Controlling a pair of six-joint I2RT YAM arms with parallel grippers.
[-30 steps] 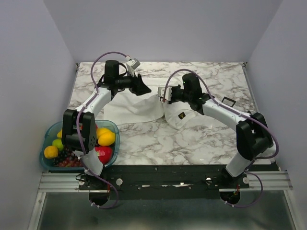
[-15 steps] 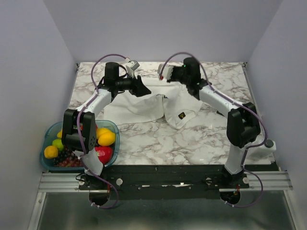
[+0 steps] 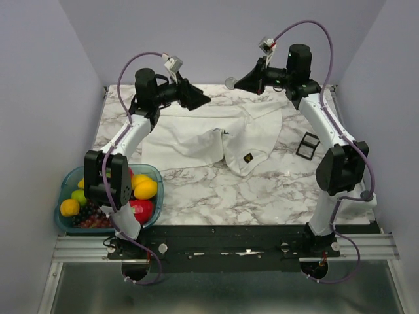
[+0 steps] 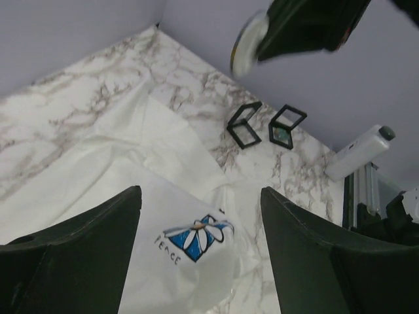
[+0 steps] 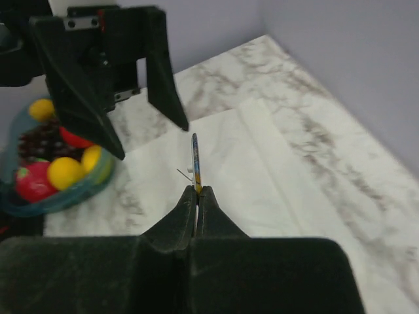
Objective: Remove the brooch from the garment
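Observation:
My right gripper (image 3: 237, 84) is raised above the table's back edge, shut on the brooch (image 3: 230, 83), a small round badge. The right wrist view shows the brooch (image 5: 195, 163) edge-on between the pinched tips of that gripper (image 5: 198, 191), its pin free of cloth. In the left wrist view the brooch (image 4: 247, 51) hangs high in the air. The white garment (image 3: 196, 140) lies crumpled mid-table, its dark diamond logo (image 3: 247, 157) facing up. My left gripper (image 3: 204, 100) is open and empty above the garment (image 4: 131, 150).
A blue bowl of fruit (image 3: 65, 190) sits at the near left corner. A small black square frame (image 3: 308, 145) stands right of the garment; the left wrist view shows two frames (image 4: 245, 124). Purple walls close in the back and both sides.
My right arm has swung up and back from the garment, carrying the brooch off the cloth. My left gripper has risen off the garment, which lies as it did before.

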